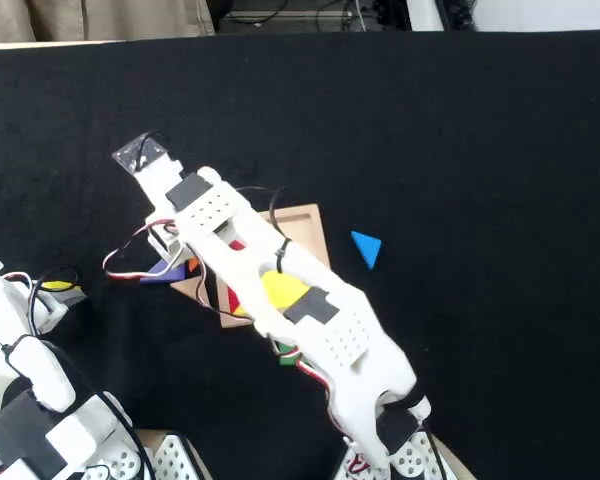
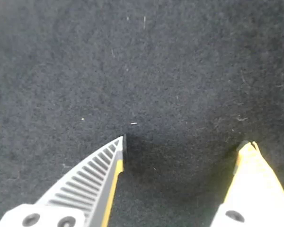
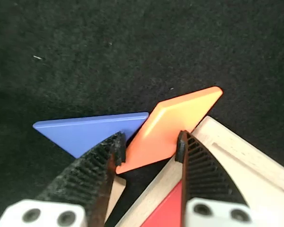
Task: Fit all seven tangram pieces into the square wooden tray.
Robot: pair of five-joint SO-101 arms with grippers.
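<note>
the right gripper [image 3: 149,144] is closing its black jaws on the orange parallelogram piece [image 3: 173,120], one tip beside each long side near its nearer end. the piece's long axis is running away from the wrist, its far sharp corner pointing out over the black cloth [image 3: 132,42], while one side is lying along the edge of the square wooden tray [image 3: 236,156]. a dark blue triangle piece [image 3: 90,130] is lying just beside it on the cloth, its long edge facing away and one corner touching the orange edge. a red piece [image 3: 163,213] is sitting inside the tray.

the high view is adding what the wrist misses: a yellow piece [image 1: 280,290] in the tray under the arm, a green piece [image 1: 283,352] peeking out lower down, and a small light blue triangle [image 1: 366,247] lying apart on open cloth beyond the tray's right edge.

the left gripper [image 2: 184,142] is hanging with jaws spread wide, gripping nothing, over bare cloth.
</note>
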